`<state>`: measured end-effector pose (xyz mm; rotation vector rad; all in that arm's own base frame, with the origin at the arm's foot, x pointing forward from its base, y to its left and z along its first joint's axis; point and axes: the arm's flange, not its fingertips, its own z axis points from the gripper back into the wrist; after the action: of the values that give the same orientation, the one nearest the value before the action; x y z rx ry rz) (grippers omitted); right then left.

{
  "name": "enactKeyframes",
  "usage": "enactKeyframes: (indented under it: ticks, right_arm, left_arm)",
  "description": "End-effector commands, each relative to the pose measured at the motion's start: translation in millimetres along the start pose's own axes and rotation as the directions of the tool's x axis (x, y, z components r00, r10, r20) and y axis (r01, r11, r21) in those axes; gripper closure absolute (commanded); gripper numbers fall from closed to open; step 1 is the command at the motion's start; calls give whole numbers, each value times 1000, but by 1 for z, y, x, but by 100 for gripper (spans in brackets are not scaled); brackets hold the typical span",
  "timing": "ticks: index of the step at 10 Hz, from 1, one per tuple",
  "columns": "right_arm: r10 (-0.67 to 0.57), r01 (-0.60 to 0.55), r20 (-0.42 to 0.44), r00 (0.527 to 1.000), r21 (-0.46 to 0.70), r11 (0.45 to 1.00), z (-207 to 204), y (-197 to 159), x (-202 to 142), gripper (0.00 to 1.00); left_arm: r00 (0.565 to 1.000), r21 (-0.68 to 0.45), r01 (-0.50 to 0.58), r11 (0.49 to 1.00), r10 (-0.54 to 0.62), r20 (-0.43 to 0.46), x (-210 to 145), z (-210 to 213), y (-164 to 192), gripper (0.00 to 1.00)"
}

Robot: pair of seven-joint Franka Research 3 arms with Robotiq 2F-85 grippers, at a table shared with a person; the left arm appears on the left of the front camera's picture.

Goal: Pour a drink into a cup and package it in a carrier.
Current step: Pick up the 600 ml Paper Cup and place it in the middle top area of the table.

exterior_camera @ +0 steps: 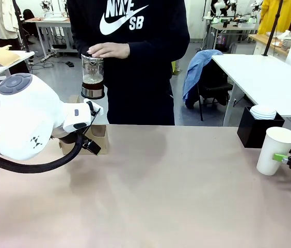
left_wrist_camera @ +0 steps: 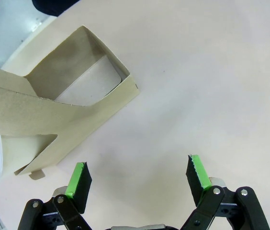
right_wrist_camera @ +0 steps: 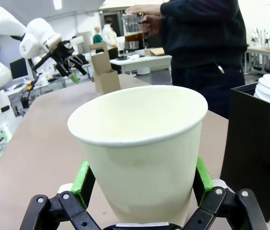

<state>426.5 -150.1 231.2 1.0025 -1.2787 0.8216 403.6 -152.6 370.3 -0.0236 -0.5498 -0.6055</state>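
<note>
The person at the far side holds a glass press jug [exterior_camera: 92,77] in the air, one hand on its lid, with the dark drink [exterior_camera: 92,80] low in it. The white paper cup [exterior_camera: 275,150] stands at the table's right. My right gripper [exterior_camera: 279,156] is open around it, its green pads [right_wrist_camera: 83,183] close to the wall on both sides of the cup [right_wrist_camera: 144,153]. The brown cardboard carrier [exterior_camera: 102,132] stands at the far left, partly hidden by my left arm. My left gripper [left_wrist_camera: 137,177] hangs open and holds nothing, just beside the carrier [left_wrist_camera: 73,96].
A black box [exterior_camera: 254,132] with a stack of white lids [exterior_camera: 263,111] stands just behind the cup. The middle of the tan table [exterior_camera: 176,191] is bare. Other tables and a chair stand behind the person.
</note>
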Motion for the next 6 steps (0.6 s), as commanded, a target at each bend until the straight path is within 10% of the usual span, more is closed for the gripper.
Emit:
enactKeyframes:
  ticks: [1,2,6]
  right_arm:
    - [-25,25,7,1000,-8,1000,-10,-7,3,0]
    - [-39,39,-7,999,-24,999,-8,-8,2,20]
    - [-9,9,-4,1000,12,1000,-6,-1,-2,20]
  left_arm:
    - [1000,-1,-1,1000,1,1,0,0,0,0]
    - [1000,-1,-1,1000,1,1,0,0,0,0]
    - [1000,-1,-1,1000,1,1,0,0,0,0]
